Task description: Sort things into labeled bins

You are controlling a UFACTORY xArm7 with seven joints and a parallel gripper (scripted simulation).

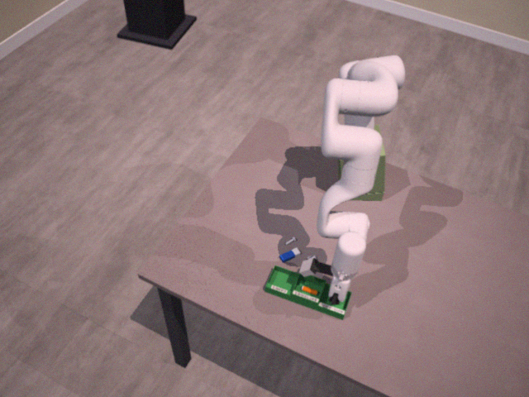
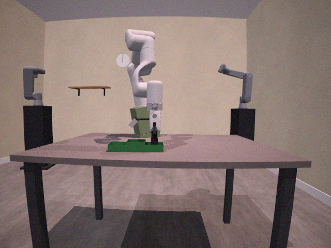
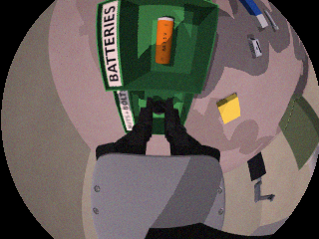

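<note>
Three green labelled bins (image 1: 273, 279) (image 2: 125, 147) stand in a row near the table's front edge. The middle one, marked BATTERIES (image 3: 199, 47), holds an orange battery (image 1: 309, 290) (image 3: 163, 40). My gripper (image 1: 335, 300) (image 2: 153, 140) (image 3: 159, 106) points straight down into the right end bin (image 1: 346, 298) (image 3: 140, 102). Its fingers are shut on a small thing that I cannot make out between them. A blue eraser (image 1: 288, 255) (image 3: 247, 0) and a small screw (image 1: 291, 241) (image 3: 255, 47) lie on the table behind the bins. A yellow block (image 3: 227, 108) lies beside the bins.
The arm's green base block (image 1: 375, 179) (image 2: 140, 125) (image 3: 302, 129) stands at the back of the table. The table's front edge (image 1: 239, 322) runs close to the bins. Two other arms on black pedestals (image 2: 37, 125) (image 2: 241, 122) stand off the table.
</note>
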